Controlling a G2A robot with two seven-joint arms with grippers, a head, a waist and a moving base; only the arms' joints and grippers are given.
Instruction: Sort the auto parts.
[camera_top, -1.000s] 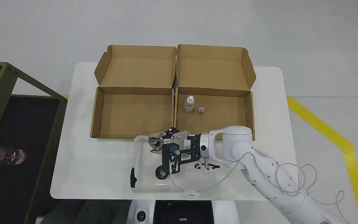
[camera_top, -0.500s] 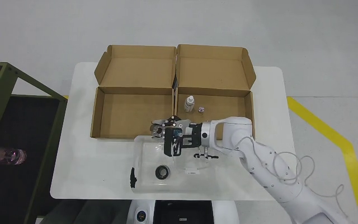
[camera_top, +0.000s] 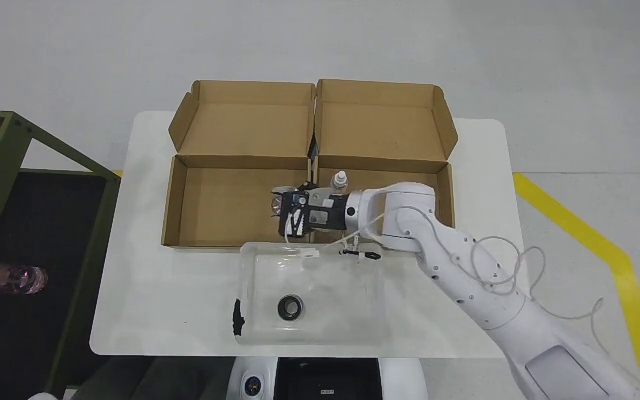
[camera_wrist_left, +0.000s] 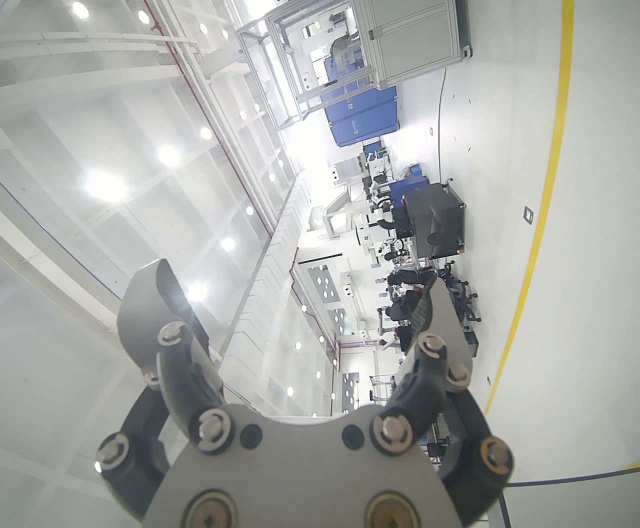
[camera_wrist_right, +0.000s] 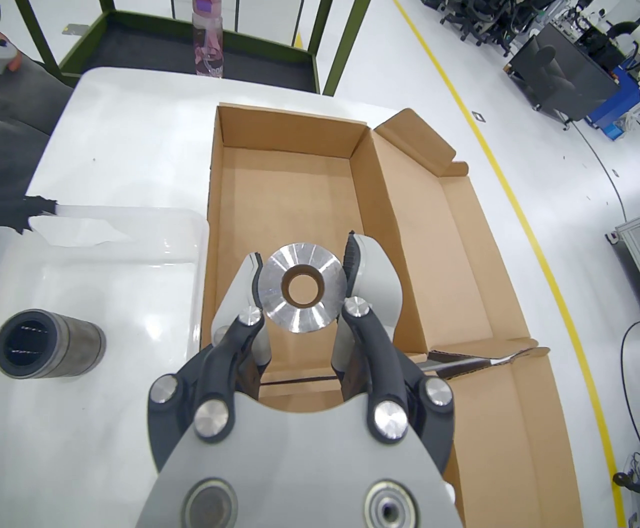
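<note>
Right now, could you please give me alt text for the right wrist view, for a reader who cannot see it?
The right gripper holds a shiny metal ring with a centre hole above an open cardboard box. Beside the box, on the white table, a clear plastic bin holds a dark cylindrical sleeve standing upright.

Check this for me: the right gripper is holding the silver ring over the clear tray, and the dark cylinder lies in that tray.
Wrong in one respect: the right gripper holds the silver ring over the open cardboard box, not over the clear tray, as the right wrist view shows. The dark cylinder does lie in that tray.
</note>
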